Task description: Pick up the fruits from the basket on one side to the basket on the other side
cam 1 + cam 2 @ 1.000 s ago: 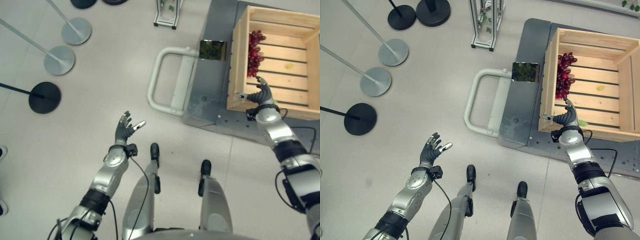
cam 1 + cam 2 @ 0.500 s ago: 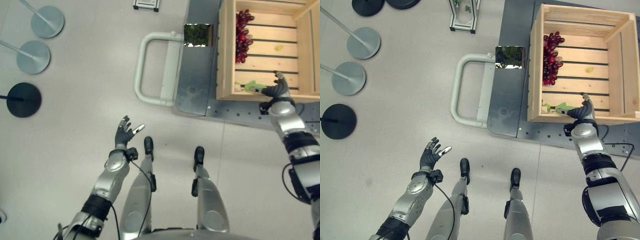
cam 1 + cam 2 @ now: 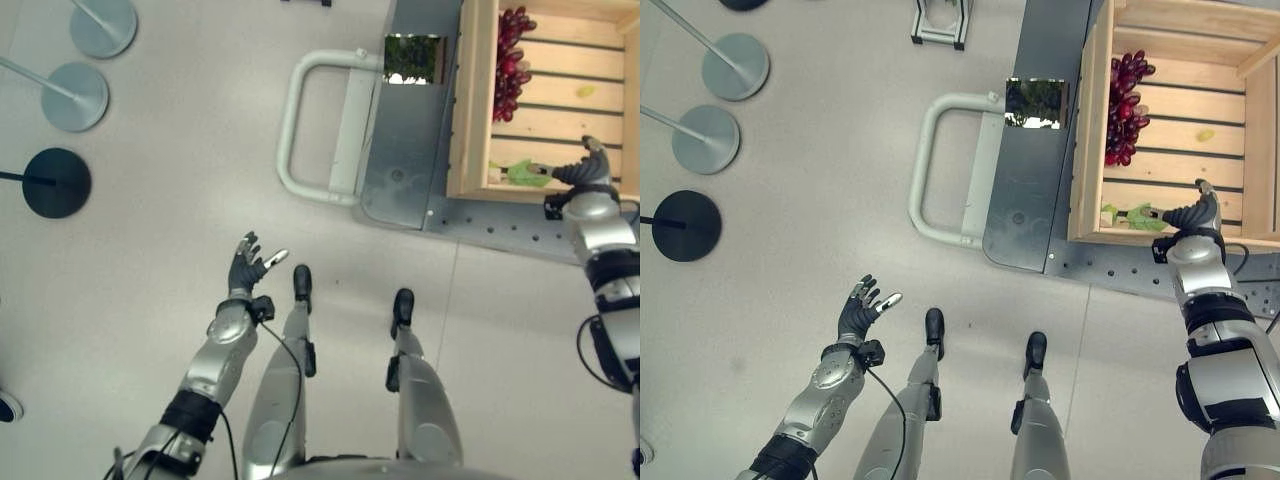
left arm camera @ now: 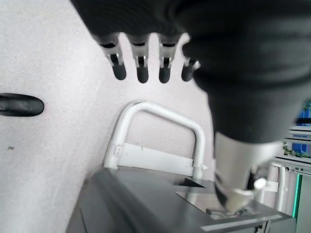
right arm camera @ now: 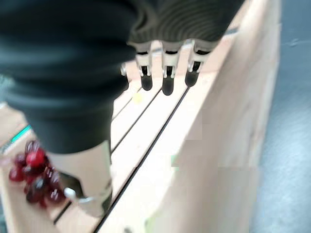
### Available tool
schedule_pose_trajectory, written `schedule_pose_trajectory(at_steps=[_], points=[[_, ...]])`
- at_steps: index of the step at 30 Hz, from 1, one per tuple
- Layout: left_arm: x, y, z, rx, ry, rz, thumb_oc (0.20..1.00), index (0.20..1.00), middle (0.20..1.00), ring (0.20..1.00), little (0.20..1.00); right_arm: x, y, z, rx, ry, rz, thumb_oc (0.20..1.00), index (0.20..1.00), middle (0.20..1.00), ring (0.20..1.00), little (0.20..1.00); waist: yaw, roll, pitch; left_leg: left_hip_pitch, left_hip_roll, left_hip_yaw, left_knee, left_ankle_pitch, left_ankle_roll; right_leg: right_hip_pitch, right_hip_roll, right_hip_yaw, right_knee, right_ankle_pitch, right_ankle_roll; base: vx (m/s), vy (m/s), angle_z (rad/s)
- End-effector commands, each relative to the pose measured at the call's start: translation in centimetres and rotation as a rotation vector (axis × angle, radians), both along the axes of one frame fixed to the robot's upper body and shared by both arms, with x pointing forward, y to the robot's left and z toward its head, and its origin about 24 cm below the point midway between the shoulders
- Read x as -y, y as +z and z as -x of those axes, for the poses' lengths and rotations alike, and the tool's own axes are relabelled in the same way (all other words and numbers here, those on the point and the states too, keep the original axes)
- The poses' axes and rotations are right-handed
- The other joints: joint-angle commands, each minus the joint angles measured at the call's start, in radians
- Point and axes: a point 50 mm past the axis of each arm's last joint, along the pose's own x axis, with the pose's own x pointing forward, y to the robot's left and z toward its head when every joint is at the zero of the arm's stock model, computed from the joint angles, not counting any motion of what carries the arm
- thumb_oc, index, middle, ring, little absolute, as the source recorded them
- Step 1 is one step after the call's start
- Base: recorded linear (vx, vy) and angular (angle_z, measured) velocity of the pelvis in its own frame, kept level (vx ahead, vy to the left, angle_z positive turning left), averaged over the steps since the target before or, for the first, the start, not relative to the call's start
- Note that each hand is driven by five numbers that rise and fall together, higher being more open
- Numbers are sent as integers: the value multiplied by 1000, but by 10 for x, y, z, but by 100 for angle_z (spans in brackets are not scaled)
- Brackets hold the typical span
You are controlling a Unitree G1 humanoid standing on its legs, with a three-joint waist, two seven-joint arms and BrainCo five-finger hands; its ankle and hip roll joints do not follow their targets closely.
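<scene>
Reaching over the wooden crate (image 3: pixel 1087 130), the right hand (image 3: pixel 1196 213) hangs with fingers relaxed, empty; red grapes (image 3: pixel 1124 108) and a green leaf (image 3: pixel 1145 217) lie inside, unmoved. The left hand (image 3: pixel 250 263) idles, fingers spread.

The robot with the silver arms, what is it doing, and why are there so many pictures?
It is a walking robot with two arms, and each arm ends in a hand. Two pictures come from cameras in its head, looking down. Two more come from small cameras on its wrists, looking along the fingers. To its right a wooden crate sits on a grey cart with a white handle. Inside lie red grapes and a green leaf. The right hand reaches over the crate's near wall beside the green leaf, fingers open, holding nothing. The left hand hangs open over the floor, holding nothing.
</scene>
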Motion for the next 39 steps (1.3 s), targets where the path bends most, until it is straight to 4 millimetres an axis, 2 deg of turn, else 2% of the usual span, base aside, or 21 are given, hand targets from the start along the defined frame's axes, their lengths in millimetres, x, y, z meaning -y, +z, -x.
schedule_pose_trajectory(at_steps=[1,2,5,6,10,20,28,35,39], points=[[7,26,1,136,-59,9,1000,1000,1000,1000,1000,11,64,1,87,-37,127,1000,1000,1000,1000,1000,15,-31,-7,70,20,-7,37,-119,-76,-108,0,67,62,16,32,37,-3,2],[11,29,3,154,-90,1,1000,1000,1000,1000,1000,14,74,2,70,-58,166,1000,1000,1000,1000,1000,21,-29,-7,58,20,-10,37,-117,-78,-116,0,65,64,15,33,0,0,0],[13,33,4,174,-111,-5,1000,1000,1000,1000,1000,19,86,4,68,-83,182,1000,1000,1000,1000,1000,24,-23,-7,45,20,-12,38,-116,-79,-126,0,60,67,13,33,37,-12,6],[15,35,6,186,-135,-9,1000,1000,1000,1000,1000,24,96,8,72,-108,196,1000,1000,1000,1000,1000,31,-22,-7,30,22,-21,36,-111,-84,-136,4,55,68,10,32,0,0,0],[19,37,7,196,-168,-17,1000,1000,1000,1000,1000,32,110,15,81,-144,219,1000,1000,1000,1000,1000,37,-16,-7,-2,27,-31,32,-103,-89,-159,8,45,73,5,32,29,-34,10],[21,36,9,198,-188,-27,1000,1000,1000,1000,1000,37,118,20,80,-156,241,1000,1000,1000,1000,1000,47,-13,-7,-66,30,-48,35,-98,-95,-208,13,27,83,-5,29,24,-23,8],[19,42,13,226,-191,-28,1000,1000,1000,1000,1000,57,128,37,131,-231,203,1000,1000,1000,1000,1000,63,0,-7,-143,26,-72,40,-91,-100,-269,19,4,108,-20,26,22,-34,8],[20,43,13,229,-194,-22,1000,1000,1000,1000,1000,49,122,30,150,-200,181,1000,1000,1000,1000,1000,70,13,-7,-158,24,-79,35,-93,-103,-286,16,0,112,-31,25,17,-2,7],[20,50,8,258,-197,-46,1000,1000,1000,1000,1000,42,110,23,223,-137,56,1000,1000,1000,1000,1000,58,19,-7,-152,19,-77,38,-93,-100,-288,18,10,120,-32,23,8,11,6]])
